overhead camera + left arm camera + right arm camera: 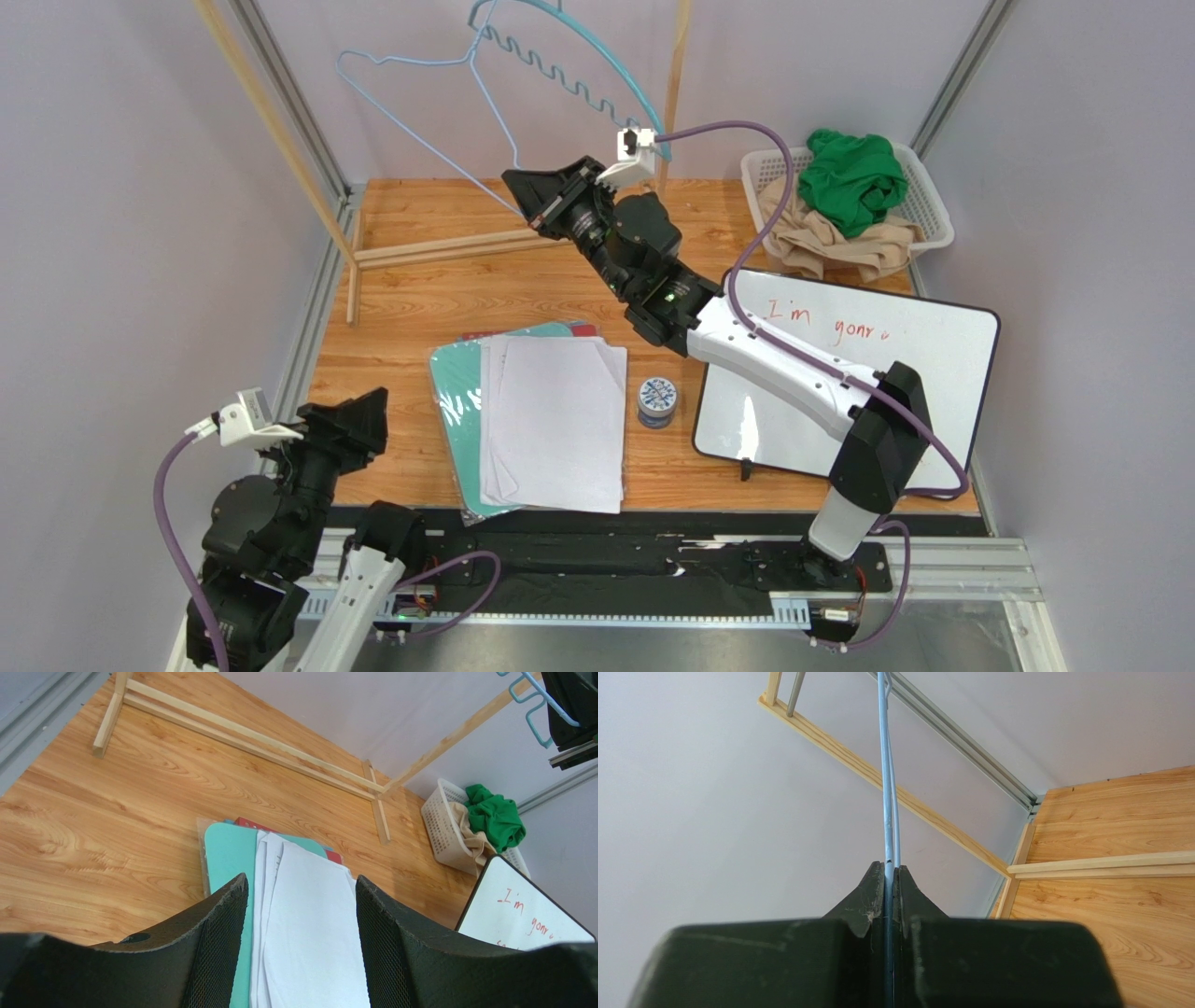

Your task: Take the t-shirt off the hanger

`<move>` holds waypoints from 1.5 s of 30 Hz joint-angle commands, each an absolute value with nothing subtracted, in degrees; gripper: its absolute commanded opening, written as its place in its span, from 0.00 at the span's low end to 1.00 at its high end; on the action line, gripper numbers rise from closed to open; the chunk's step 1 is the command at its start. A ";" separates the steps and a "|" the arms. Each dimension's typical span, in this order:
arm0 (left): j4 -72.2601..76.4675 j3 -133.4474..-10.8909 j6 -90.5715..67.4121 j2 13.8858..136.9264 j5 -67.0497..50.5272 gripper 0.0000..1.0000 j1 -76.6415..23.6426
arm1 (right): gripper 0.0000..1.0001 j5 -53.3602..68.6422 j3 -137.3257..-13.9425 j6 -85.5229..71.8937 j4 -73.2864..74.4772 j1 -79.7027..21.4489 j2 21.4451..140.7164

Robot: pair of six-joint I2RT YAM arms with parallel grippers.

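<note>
A bare light-blue wire hanger point(435, 140) hangs at the back left, with no cloth on it. My right gripper point(525, 196) is raised off the table and shut on its lower wire; in the right wrist view the hanger wire point(887, 777) runs up from between the closed fingertips point(891, 871). A green t-shirt point(852, 175) lies bunched in the white basket point(933, 196) at the back right, also seen in the left wrist view point(498, 819). My left gripper point(368, 420) is held well above the table at the near left, open and empty point(302, 889), pointing over a stack of papers.
A second teal hanger point(575, 63) hangs on the wooden rack point(421, 249). Beige cloth point(828, 245) lies under the green shirt. Papers and folders point(547, 420) cover the table's middle, beside a small round tin point(657, 402) and a whiteboard point(842, 364).
</note>
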State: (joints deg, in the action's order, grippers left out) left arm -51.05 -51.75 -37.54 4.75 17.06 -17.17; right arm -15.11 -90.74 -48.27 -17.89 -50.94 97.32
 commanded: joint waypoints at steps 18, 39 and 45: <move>-49.57 -52.82 -35.77 4.66 16.88 0.63 -17.23 | 0.00 -7.65 -97.64 -63.36 -22.85 -45.44 100.19; -48.70 -51.42 -35.51 6.49 13.72 0.64 -17.23 | 0.01 -18.17 -108.54 -44.16 -3.54 -49.21 104.41; -46.67 -50.01 -35.77 11.68 9.24 0.64 -17.23 | 0.28 -27.22 -108.98 -32.01 1.65 -51.68 103.54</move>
